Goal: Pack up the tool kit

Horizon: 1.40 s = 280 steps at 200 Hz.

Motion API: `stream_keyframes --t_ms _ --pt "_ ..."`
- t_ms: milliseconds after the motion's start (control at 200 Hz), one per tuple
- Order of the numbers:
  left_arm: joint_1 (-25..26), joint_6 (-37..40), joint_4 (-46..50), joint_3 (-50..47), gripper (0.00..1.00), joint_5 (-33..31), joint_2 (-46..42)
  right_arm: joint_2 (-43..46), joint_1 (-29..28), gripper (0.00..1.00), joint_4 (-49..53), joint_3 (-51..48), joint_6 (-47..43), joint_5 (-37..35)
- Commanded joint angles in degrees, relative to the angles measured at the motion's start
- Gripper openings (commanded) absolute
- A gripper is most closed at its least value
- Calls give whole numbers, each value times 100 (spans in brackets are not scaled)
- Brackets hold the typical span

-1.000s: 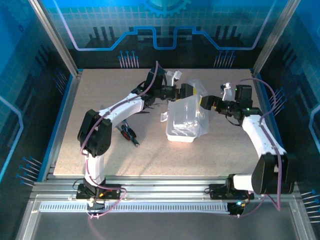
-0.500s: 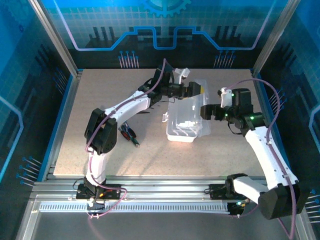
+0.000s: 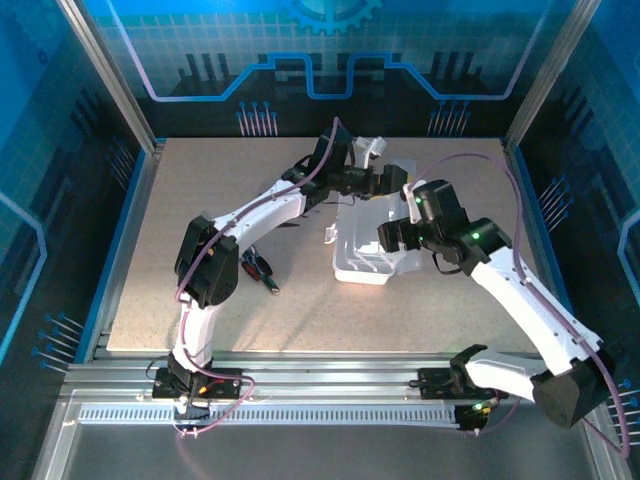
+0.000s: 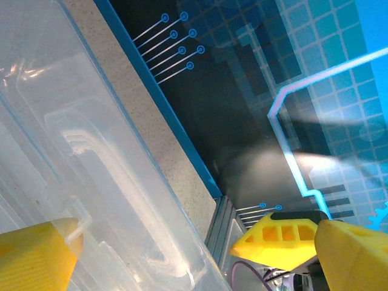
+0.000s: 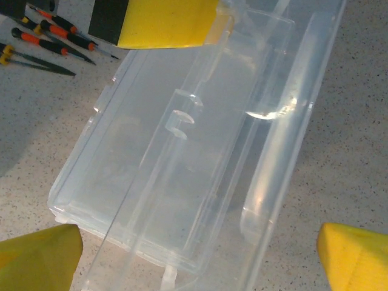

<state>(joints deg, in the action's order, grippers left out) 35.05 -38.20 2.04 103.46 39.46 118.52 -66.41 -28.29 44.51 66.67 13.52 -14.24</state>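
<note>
My left gripper (image 4: pixel 154 242) has its jaws wide apart, and the clear lid (image 4: pixel 91 151) of the case (image 3: pixel 365 262) leans against one finger (image 4: pixel 36 254) rather than sitting pinched between the two, so nothing is clamped there. My right gripper (image 5: pixel 199 236) hangs over the open case with its jaws also spread, the case's base lying below and between them. The case looks empty. The screwdrivers (image 5: pixel 51 30) lie on the table ahead and to the left of those jaws, outside the case, and the pliers (image 3: pixel 258 268) sit well apart from both grippers. The risk I judge most likely is the lid: it is only propped, so any drift of my left finger could let it swing down onto my right gripper. The case also looks light and slick — if my right jaws come down off-centre, a fingertip could catch a wall and shove or tip it.
</note>
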Motion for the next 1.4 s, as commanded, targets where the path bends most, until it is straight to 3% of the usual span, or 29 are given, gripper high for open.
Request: stream_keyframes --t_ms 0,515,885,971,1121,1396 --pt "60 205 91 175 99 26 32 -213 -139 100 250 223 180 -492" --pt "-164 583 378 -63 99 -118 -321 -228 -218 100 453 236 221 -989" --pt "-857 1247 850 -1399 99 -588 -1521 -311 -213 100 321 214 186 -784" --pt "-1046 1637 1393 -1775 99 -913 -1739 -313 -212 100 305 214 169 -773" --pt "-1098 2384 2689 -2045 99 -2157 -1648 -320 -184 100 282 210 133 -730" --pt "-1081 2393 2804 -2207 99 -2794 -1143 -426 -167 100 251 284 116 -598"
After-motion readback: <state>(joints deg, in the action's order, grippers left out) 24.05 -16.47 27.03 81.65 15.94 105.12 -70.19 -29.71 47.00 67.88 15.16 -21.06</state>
